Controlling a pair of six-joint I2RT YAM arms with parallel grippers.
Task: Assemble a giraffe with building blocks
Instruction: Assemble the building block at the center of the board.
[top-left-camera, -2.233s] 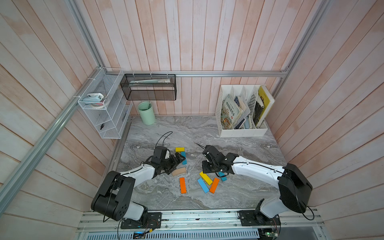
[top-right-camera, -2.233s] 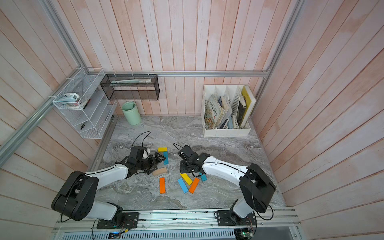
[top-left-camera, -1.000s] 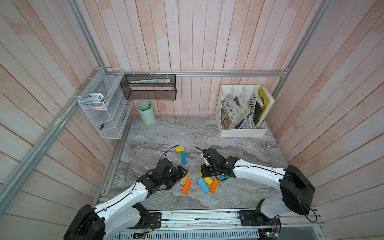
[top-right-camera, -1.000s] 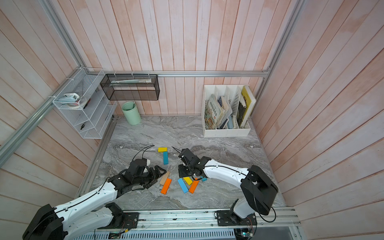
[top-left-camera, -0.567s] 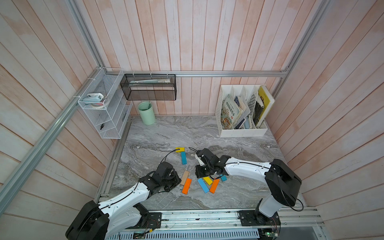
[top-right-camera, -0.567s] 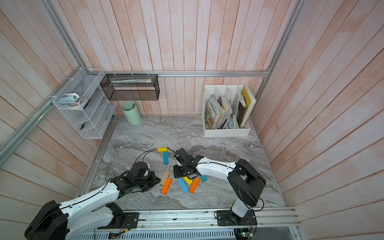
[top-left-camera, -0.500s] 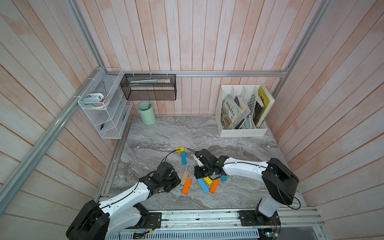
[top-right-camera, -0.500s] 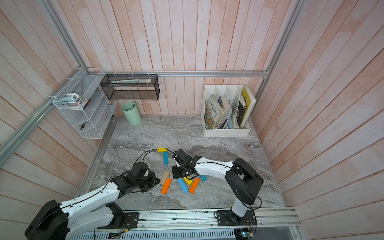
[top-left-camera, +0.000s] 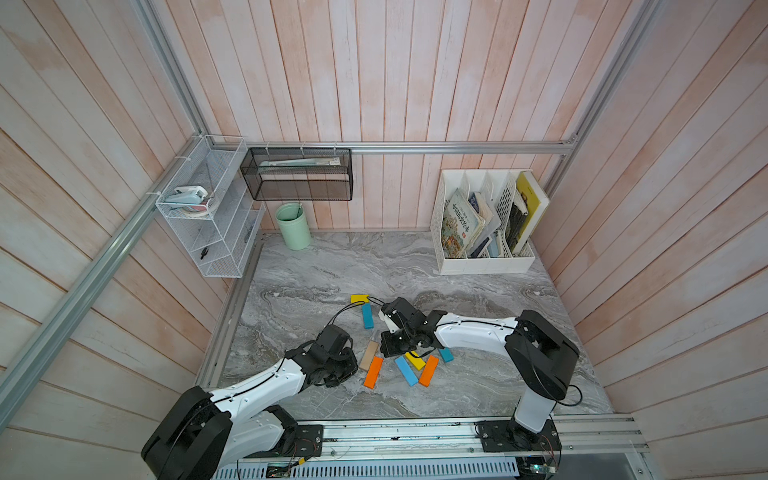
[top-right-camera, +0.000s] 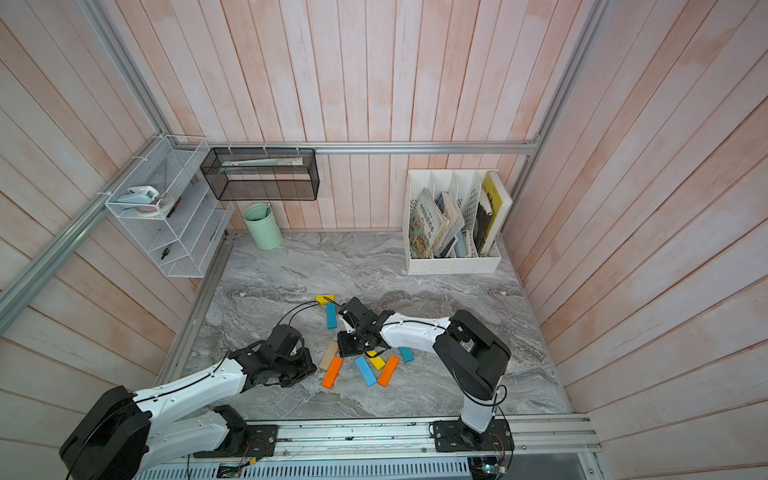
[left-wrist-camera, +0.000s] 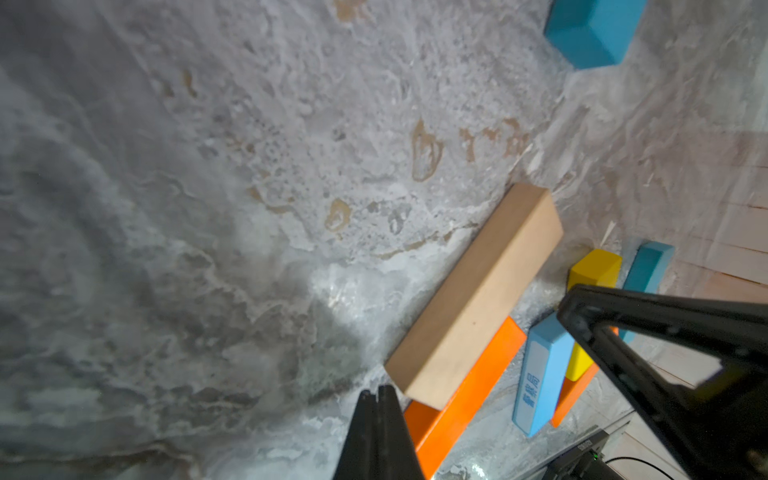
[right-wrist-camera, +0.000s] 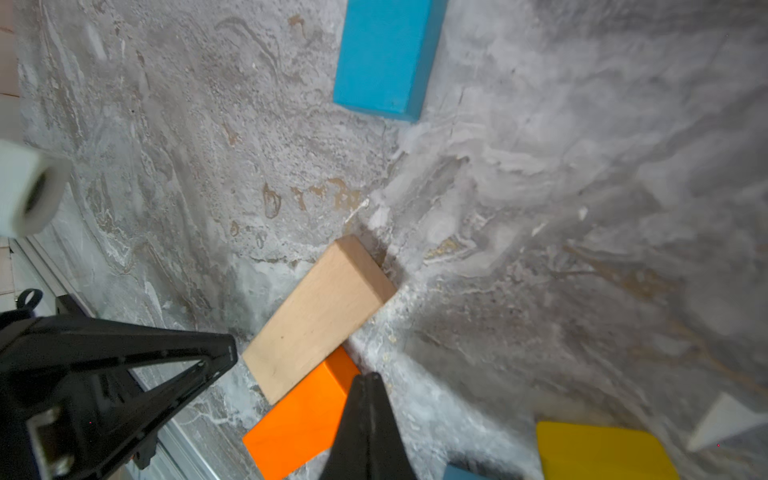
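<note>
Left gripper (left-wrist-camera: 377, 399) drawn back and closed, tan block (left-wrist-camera: 478, 291) tilted

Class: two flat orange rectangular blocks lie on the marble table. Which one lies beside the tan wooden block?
The orange block directly beside the tan wooden block, at the cluster's edge. The other orange block lies past the light blue block.

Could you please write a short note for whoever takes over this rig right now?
Left hand: shut, empty, tips by the tan block.
Right hand: shut, empty, also by the tan block.
Done: yellow block lies crosswise as the head; teal block starts the neck next to it.
Loose: tan block, slanted, next to an orange block; light blue block, second yellow block, second orange block and second teal block clustered nearby.
Left: extend the neck with tan and orange, then body and legs.
</note>
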